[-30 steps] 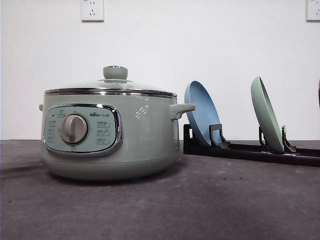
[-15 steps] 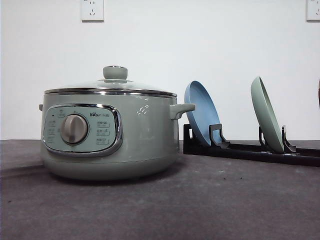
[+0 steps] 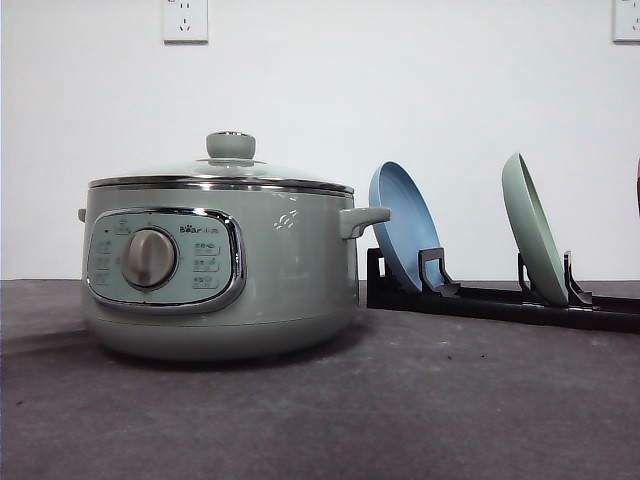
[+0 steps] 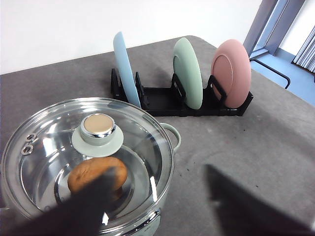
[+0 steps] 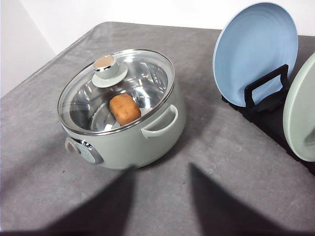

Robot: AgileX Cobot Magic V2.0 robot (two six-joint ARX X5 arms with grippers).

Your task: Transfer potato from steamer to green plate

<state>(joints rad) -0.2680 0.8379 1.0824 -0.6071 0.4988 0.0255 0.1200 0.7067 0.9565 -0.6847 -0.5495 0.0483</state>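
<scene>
The sage-green steamer (image 3: pixel 220 270) stands on the left of the dark table with its glass lid (image 4: pixel 88 147) on. Through the lid the brown-orange potato (image 4: pixel 96 174) (image 5: pixel 125 109) lies on the pot's floor. The green plate (image 3: pixel 532 230) (image 4: pixel 188 71) stands on edge in a black rack (image 3: pixel 500 300) to the right of the pot. My left gripper (image 4: pixel 161 172) hovers open above the steamer's near rim, its dark fingers blurred. My right gripper (image 5: pixel 161 168) is open over the table in front of the steamer (image 5: pixel 123 123), holding nothing.
A blue plate (image 3: pixel 400 225) stands on edge in the same rack, nearest the pot's right handle (image 3: pixel 362 218), and a pink plate (image 4: pixel 231 71) sits in the slot beyond the green one. A white wall rises behind the table. Bare grey tabletop (image 3: pixel 450 400) lies in front of the rack.
</scene>
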